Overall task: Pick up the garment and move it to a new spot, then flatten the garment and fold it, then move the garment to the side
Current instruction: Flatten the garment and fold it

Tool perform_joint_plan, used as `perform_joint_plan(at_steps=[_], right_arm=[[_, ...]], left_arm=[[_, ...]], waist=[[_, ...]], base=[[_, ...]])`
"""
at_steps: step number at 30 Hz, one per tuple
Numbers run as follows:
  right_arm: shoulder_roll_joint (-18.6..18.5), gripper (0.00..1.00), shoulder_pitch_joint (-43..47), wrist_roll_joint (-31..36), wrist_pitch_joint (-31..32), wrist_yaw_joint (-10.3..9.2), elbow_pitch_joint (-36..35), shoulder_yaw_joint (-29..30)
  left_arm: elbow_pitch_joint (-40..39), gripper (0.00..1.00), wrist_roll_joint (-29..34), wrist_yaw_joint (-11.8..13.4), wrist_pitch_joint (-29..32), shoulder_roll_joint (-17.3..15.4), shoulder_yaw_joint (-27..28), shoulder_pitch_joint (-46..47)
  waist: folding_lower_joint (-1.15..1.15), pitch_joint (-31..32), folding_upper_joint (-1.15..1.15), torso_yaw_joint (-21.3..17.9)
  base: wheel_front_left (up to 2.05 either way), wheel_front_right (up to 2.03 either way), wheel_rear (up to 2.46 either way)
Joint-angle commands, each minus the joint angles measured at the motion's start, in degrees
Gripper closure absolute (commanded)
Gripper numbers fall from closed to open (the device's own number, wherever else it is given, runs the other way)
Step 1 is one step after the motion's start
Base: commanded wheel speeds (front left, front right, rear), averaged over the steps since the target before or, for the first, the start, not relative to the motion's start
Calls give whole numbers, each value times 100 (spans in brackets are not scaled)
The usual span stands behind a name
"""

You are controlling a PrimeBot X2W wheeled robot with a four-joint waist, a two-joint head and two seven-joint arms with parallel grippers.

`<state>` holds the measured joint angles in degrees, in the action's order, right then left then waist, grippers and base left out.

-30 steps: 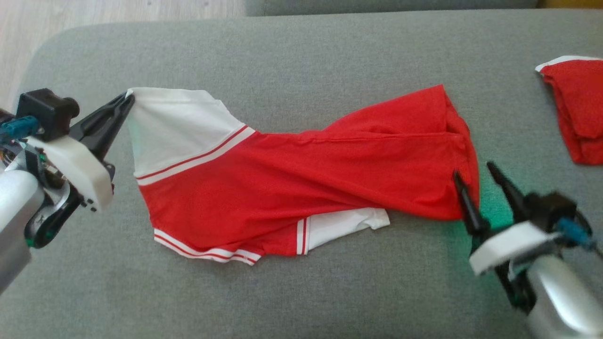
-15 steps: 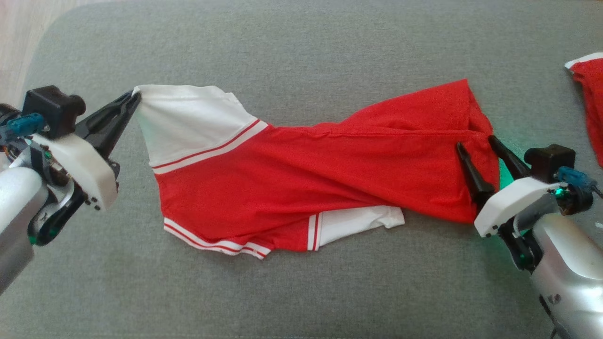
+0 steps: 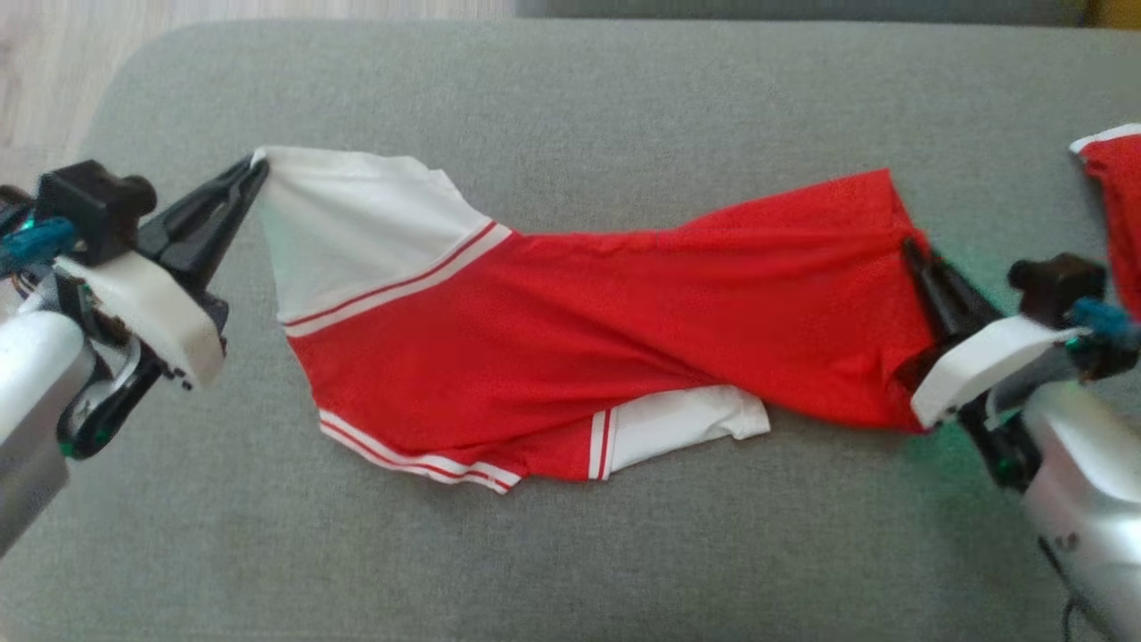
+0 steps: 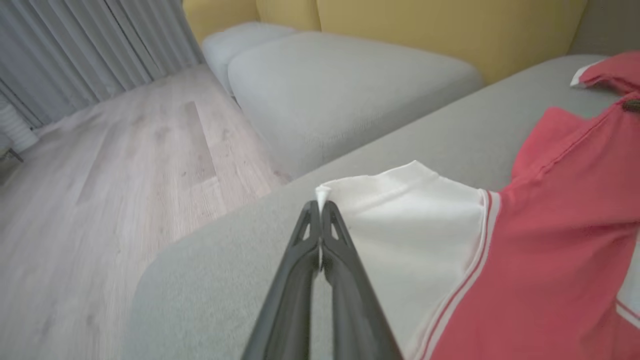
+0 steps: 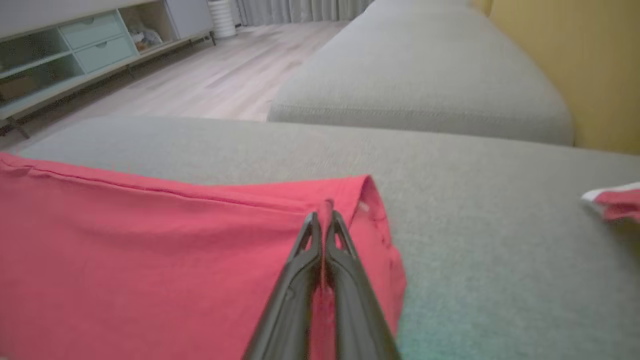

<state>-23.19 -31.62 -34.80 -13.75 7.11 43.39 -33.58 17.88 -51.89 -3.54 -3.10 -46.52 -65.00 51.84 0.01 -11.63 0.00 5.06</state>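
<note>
A red garment [image 3: 606, 330] with white sleeves and red-and-white striped trim lies stretched and twisted across the grey cushion [image 3: 570, 98]. My left gripper [image 3: 257, 169] is shut on the tip of the white sleeve [image 4: 410, 225] at the garment's left end; its tips [image 4: 320, 205] pinch the white cloth. My right gripper [image 3: 911, 248] is shut on the red hem [image 5: 345, 200] at the right end, with cloth caught between its fingers [image 5: 345, 260]. A second white sleeve [image 3: 686, 426] pokes out from under the red body near the front.
Another red and white garment [image 3: 1114, 205] lies at the cushion's right edge. Wooden floor [image 4: 100, 175] lies beyond the left end of the cushion. A second grey cushion [image 5: 425, 75] and a yellow backrest [image 4: 450, 30] stand behind.
My right gripper has moved up onto the garment's right hem and shut on it. The garment is pulled a little straighter. The camera has shifted slightly.
</note>
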Motion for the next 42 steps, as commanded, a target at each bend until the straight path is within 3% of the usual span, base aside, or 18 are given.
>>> perform_joint_plan(at_steps=[1,5,10,14,17,22,26,32,42], right_arm=[[-211,100,-191,-21,-103,37,-207,77],[-481,100,-624,13,-120,37,-551,267],[-818,100,-2011,102,31,37,-774,314],[-1076,100,-3942,366,161,37,-640,496],[-1082,100,-4990,754,33,37,-427,725],[-1089,100,-5690,1176,-85,37,-316,851],[-1214,100,-5280,1208,-115,37,-357,826],[-1322,100,-3946,1122,-123,37,-748,1093],[-1136,100,-957,1107,-124,37,-1849,2204]], left_arm=[[-120,100,45,17,-228,-277,404,414],[-253,100,86,-25,-640,-290,684,750],[7,100,77,-193,-605,-139,1010,1700],[775,100,887,-265,-929,372,1208,3390],[1302,100,1473,-129,-1147,724,1426,4336],[1133,100,2074,-199,-1186,884,1981,4851],[553,100,2415,-305,-1188,647,2275,4254],[-448,100,2635,-357,-1188,97,2430,2536],[-1970,100,2375,120,-1189,-528,2278,-715]], waist=[[-1,120,0,-49],[-1,112,0,-146],[-1,-375,0,-265],[-1,-1079,0,-268],[-1,-1404,0,-301],[-1,-1760,0,-300],[-1,-1873,0,-255],[-1,-1721,0,-184],[-1,-778,0,-129]], base=[[0,0,0],[0,0,0],[0,0,0],[0,0,0],[0,0,0],[0,0,0],[0,0,0],[0,0,0],[0,0,0]])
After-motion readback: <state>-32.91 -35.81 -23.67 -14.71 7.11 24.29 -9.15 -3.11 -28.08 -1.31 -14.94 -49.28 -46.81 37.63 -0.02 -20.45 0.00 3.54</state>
